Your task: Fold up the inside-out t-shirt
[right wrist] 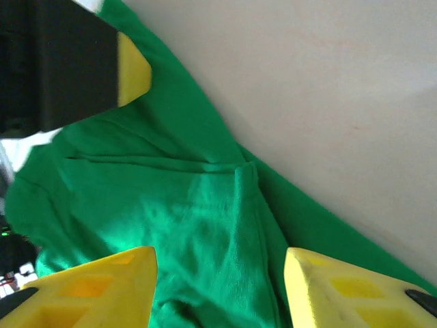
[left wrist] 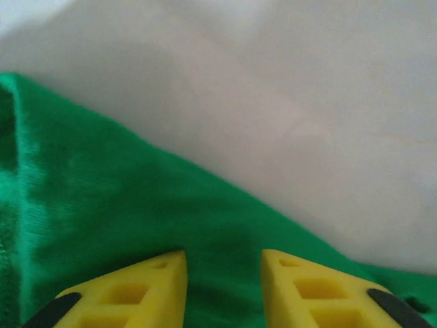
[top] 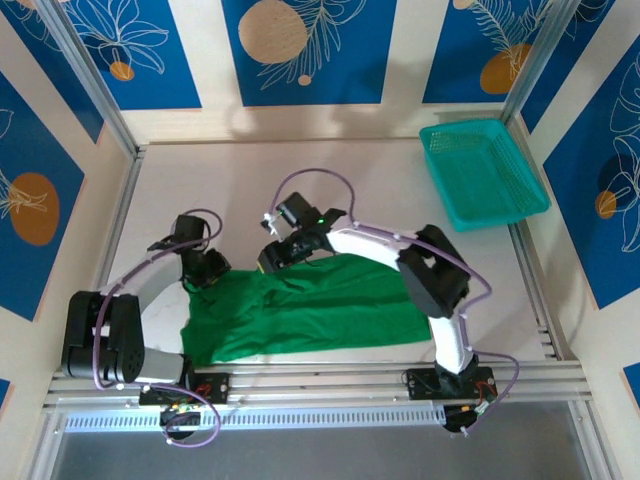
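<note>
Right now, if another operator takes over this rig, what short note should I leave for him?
Left gripper: open, low over the t-shirt's far left corner, holding nothing.
Right gripper: open, over its far edge, holding nothing.
T-shirt: spread wide and wrinkled on the table, near the arm bases.
Done: shirt laid out; any fold so far is unclear.
Left: finish folding.

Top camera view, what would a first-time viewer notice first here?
The bright green t-shirt grabs the eye first, spread wrinkled across the near middle of the table. The left gripper at its far left corner and the right gripper a little further right hang over its far edge, jaws apart. A teal basket sits at the far right corner.
</note>
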Motion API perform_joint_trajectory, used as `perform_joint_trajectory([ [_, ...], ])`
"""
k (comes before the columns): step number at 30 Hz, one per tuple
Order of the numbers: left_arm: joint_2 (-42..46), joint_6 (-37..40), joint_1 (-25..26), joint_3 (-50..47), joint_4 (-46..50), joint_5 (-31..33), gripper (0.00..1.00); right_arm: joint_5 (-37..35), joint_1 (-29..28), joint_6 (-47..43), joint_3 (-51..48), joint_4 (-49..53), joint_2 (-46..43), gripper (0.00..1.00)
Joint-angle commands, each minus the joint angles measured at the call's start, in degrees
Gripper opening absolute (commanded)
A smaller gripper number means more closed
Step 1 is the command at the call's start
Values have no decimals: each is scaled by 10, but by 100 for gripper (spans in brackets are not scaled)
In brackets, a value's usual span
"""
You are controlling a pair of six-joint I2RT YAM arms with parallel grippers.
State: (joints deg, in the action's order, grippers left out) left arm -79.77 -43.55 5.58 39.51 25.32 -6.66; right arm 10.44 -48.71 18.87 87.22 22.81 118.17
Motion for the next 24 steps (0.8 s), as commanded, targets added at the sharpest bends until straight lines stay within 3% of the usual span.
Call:
perform_joint_trajectory([
  [1, 0, -18, -13, -29, -31, 31, 31, -12, -15, 0, 64, 26, 36, 53],
  [8, 8, -20, -36, -60, -45, 73, 29, -68, -32, -25, 107, 36, 88, 46],
  [13, -11, -7, -46, -61, -51, 72, 29, -43, -33, -51, 90, 15, 82, 20],
  [18, -30, -7, -50, -60, -52, 79, 28, 8, -36, -87, 44, -30, 44, 0],
  [24, -37, -14, -56, -59, -54, 78, 28, -25, -58, -141, -119, -112, -88, 0],
])
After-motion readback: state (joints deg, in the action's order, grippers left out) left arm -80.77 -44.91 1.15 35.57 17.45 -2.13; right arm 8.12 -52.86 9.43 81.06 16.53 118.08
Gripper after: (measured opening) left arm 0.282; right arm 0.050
